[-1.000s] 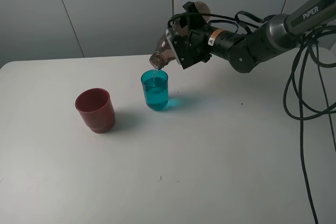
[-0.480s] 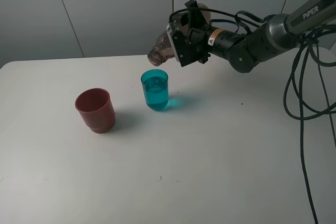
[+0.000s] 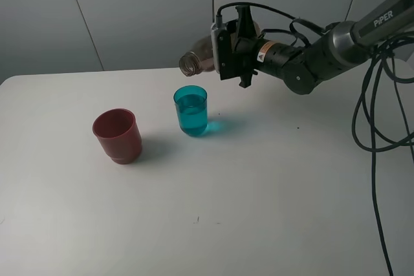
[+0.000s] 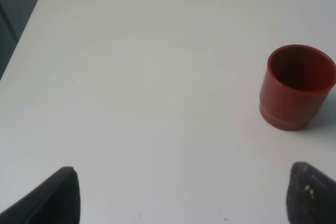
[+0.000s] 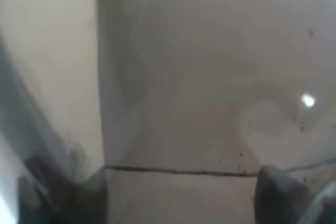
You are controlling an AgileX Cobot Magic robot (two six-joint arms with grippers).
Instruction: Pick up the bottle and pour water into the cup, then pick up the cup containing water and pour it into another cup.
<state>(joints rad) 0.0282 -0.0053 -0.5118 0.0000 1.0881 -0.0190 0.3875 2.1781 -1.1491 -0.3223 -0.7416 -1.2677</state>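
Right gripper: I had my right gripper [image 3: 228, 56] clenched around the body of the tall, slim, smoky-grey translucent plastic bottle [image 3: 199, 61], up in the air behind the teal cup.
Bottle: it lay nearly level, and its open, capless mouth hung above and just behind the teal cup's rim, clear of it.
Teal cup: the small translucent teal-blue plastic tumbler [image 3: 191, 111] stood upright on the white desk [image 3: 259, 192], with water high up its sides.
Red cup: the squat dull-red plastic cup [image 3: 117, 135] stood upright near the teal cup, apart from it, on the side the bottle's mouth faced.
Left gripper: my left gripper [image 4: 186, 198] was released, its fingers spread wide over bare desk; I could not place it against the teal cup.
Right wrist view: only the blurred bottle wall.
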